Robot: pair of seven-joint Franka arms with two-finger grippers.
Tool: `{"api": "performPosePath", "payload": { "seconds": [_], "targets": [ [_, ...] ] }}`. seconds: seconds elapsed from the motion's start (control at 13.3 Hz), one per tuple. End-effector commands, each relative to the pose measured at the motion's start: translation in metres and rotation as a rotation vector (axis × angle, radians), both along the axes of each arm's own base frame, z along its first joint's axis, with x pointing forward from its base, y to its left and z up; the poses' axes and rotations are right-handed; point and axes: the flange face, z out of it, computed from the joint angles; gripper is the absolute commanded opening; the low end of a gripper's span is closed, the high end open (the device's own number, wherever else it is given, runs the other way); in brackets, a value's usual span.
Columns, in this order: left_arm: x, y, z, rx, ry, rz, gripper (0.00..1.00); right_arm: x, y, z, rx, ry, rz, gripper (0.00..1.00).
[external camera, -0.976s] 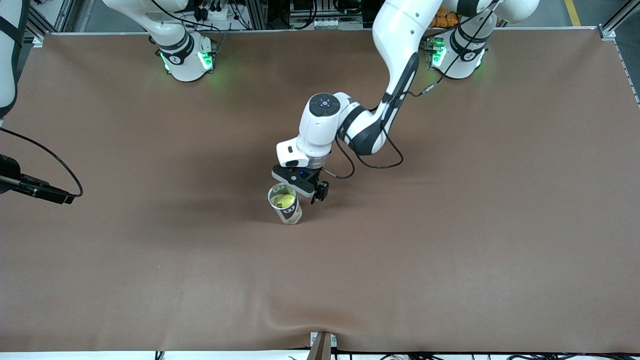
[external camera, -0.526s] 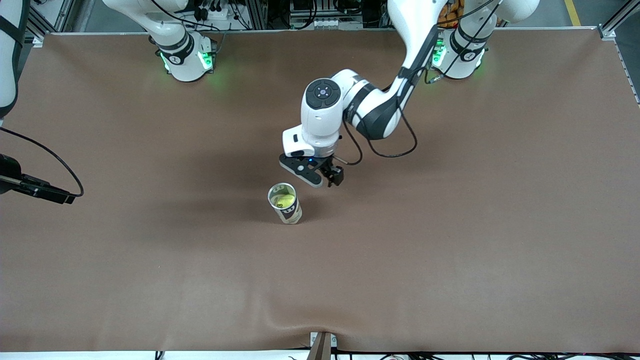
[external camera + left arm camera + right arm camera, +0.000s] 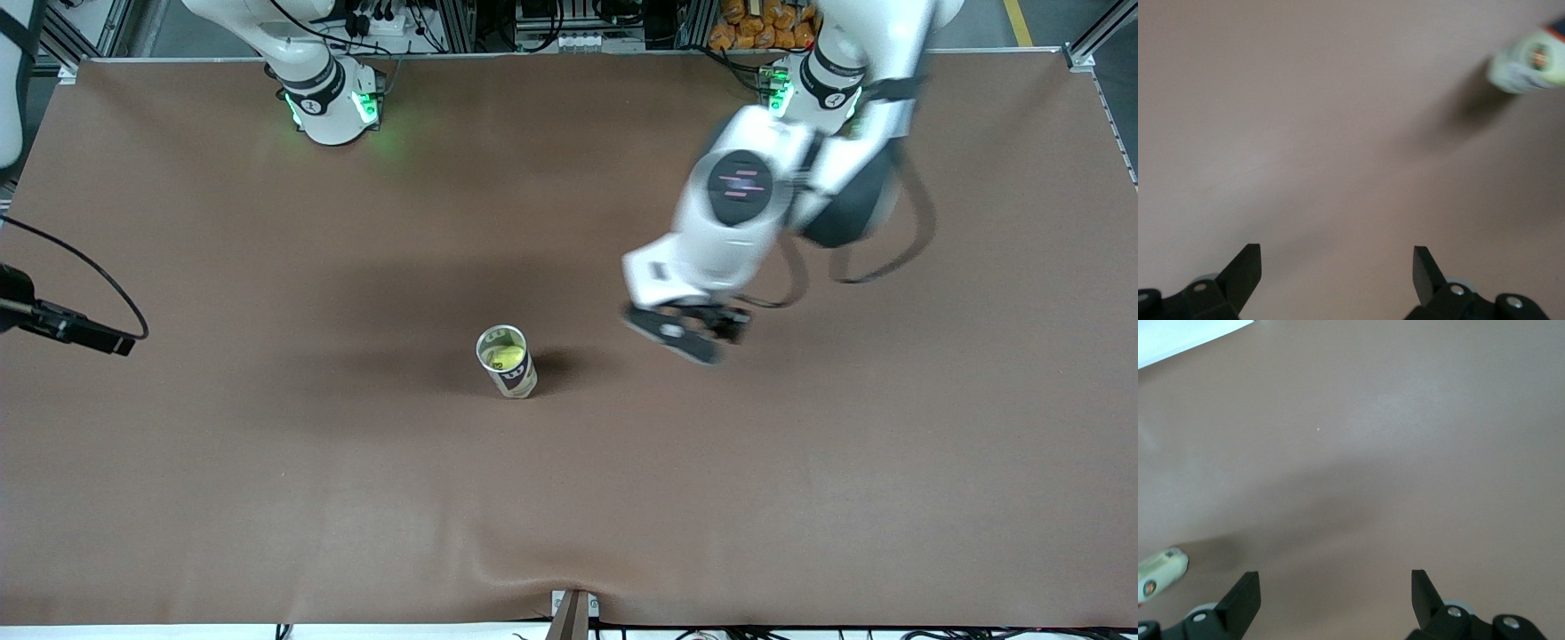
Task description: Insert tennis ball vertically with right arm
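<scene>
The light, springy ball [image 3: 507,357] sits inside the upright can [image 3: 508,362] mid-table, left gripper [image 3: 685,335] wide and empty beside it, right gripper [image 3: 1335,587] wide, waiting at the table's edge.

High front camera, two wrist cameras

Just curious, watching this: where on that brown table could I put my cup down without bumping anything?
Nearly everywhere. The brown table holds only the clear upright can with a yellow tennis ball inside. The wide strip nearer the front camera is bare. Avoid the ground under the open left gripper, and the right gripper at the right arm's end.
</scene>
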Motion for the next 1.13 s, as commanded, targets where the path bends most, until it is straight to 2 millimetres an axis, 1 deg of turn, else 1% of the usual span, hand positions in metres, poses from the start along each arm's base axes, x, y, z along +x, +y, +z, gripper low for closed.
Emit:
{"api": "performPosePath", "payload": {
  "seconds": [0.0,0.15,0.23,0.3,0.38,0.53,0.6,0.68,0.75,0.83,0.9,0.98,1.05],
  "targets": [
    [0.019,0.091,0.036,-0.002,0.008,0.121,1.00,-0.044,0.007,0.015,0.023,-0.016,0.123,1.00],
    [0.033,0.159,0.053,-0.009,0.006,0.226,1.00,-0.072,0.012,0.021,0.021,-0.072,0.134,1.00],
    [0.034,0.185,0.059,-0.010,0.016,0.268,1.00,-0.088,0.014,0.024,0.016,-0.122,0.136,1.00],
    [0.033,0.209,0.064,-0.009,0.028,0.304,1.00,-0.101,0.020,0.019,0.012,-0.150,0.147,1.00],
    [0.031,0.229,0.071,-0.006,0.043,0.336,1.00,-0.104,0.019,0.017,0.012,-0.161,0.142,1.00],
    [0.023,0.267,0.083,-0.003,0.072,0.394,1.00,-0.100,0.018,0.019,0.014,-0.184,0.134,1.00],
    [0.021,0.286,0.090,-0.004,0.067,0.421,1.00,-0.102,0.018,0.025,0.012,-0.187,0.140,1.00],
    [0.019,0.298,0.093,-0.003,0.071,0.436,1.00,-0.106,0.018,0.029,0.012,-0.175,0.142,1.00],
    [0.016,0.305,0.092,-0.001,0.093,0.447,1.00,-0.113,0.017,0.036,0.013,-0.163,0.142,1.00],
    [0.010,0.317,0.099,-0.002,0.103,0.469,1.00,-0.122,0.017,0.049,0.015,-0.161,0.143,1.00],
    [0.005,0.324,0.112,-0.009,0.086,0.478,1.00,-0.130,0.018,0.065,0.018,-0.145,0.149,1.00],
    [-0.002,0.335,0.117,0.002,0.107,0.491,1.00,-0.137,0.027,0.078,0.020,-0.108,0.172,1.00],
    [-0.007,0.340,0.126,0.009,0.131,0.499,1.00,-0.145,0.037,0.081,0.019,-0.058,0.197,1.00]
  ]
}}
